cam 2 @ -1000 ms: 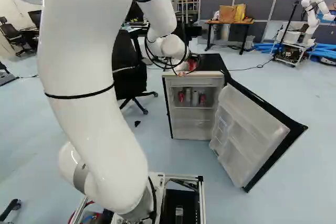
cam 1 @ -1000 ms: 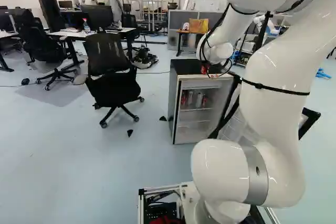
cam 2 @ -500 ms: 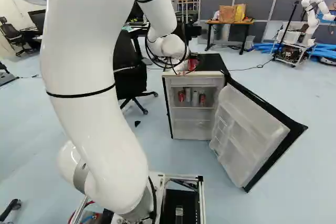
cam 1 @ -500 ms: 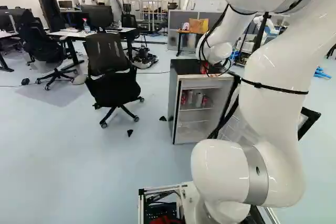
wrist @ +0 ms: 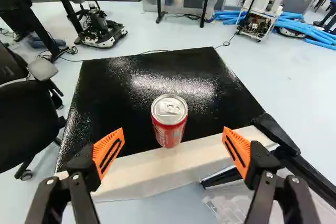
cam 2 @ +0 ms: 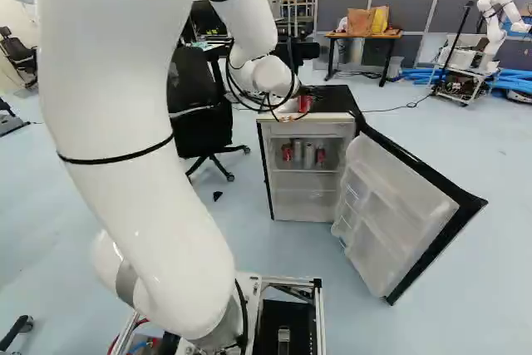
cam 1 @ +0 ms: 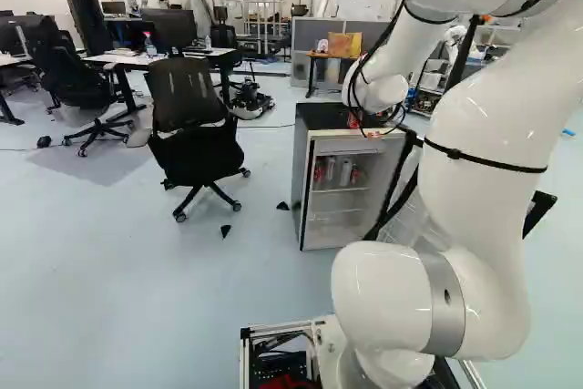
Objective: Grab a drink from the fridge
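In the left base view my gripper (cam 1: 373,134) is mostly hidden by cables and wrist at the fridge top's front. The wrist view shows the gripper (wrist: 173,148) wide open, nothing gripped, its orange pads well apart. A red can with a silver lid (wrist: 169,121) stands upright on the fridge's black top (wrist: 121,85), near the pale front edge, ahead of and between the open fingers, touching neither. The same can (cam 2: 304,103) shows beside the wrist in the right base view. Below, the fridge (cam 2: 262,172) has its door (cam 2: 399,205) swung open; red and silver cans (cam 2: 309,155) stand on its upper shelf.
A black office chair (cam 1: 187,125) is left of the fridge in the left base view. Farther back are a table with bags (cam 2: 362,35), grey partitions (cam 2: 416,10), blue tubes (cam 2: 511,81) and another robot (cam 2: 495,27). A cable (cam 2: 399,107) runs along the floor behind the fridge.
My arm has drawn back slightly, its upper part shifting against the base joint. The can on the fridge top shows more fully beside the wrist. Base, fridge and door have not moved.
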### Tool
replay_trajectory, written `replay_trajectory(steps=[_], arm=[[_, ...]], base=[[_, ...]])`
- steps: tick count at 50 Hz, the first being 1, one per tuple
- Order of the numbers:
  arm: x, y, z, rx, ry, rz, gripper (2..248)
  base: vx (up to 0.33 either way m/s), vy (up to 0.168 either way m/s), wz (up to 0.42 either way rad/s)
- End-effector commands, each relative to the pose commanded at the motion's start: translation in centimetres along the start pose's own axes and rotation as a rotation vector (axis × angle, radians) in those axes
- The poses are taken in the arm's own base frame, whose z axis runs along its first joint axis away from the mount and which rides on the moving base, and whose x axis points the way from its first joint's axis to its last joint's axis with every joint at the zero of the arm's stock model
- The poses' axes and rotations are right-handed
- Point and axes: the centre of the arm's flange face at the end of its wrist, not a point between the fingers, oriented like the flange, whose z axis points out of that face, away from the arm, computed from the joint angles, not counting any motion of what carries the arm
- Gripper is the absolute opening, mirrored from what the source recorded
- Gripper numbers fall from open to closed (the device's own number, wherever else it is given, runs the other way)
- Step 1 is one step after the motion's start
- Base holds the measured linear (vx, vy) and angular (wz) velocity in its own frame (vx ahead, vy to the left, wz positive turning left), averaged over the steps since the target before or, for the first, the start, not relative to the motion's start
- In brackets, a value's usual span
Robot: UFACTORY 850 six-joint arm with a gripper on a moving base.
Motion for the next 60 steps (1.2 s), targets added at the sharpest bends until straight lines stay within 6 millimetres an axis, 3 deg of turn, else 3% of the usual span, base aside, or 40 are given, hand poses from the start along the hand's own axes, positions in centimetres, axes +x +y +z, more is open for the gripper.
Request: replay_trajectory(steps=[29, 60], arm=[[-1.9, 3.5, -3.1, -0.062, -0.011, 0.039, 247], [-1.0, 8.4, -5.4, -0.150, -0.066, 0.094, 247]], base=[[0.000, 0.000, 0.000], [0.000, 0.000, 0.000]])
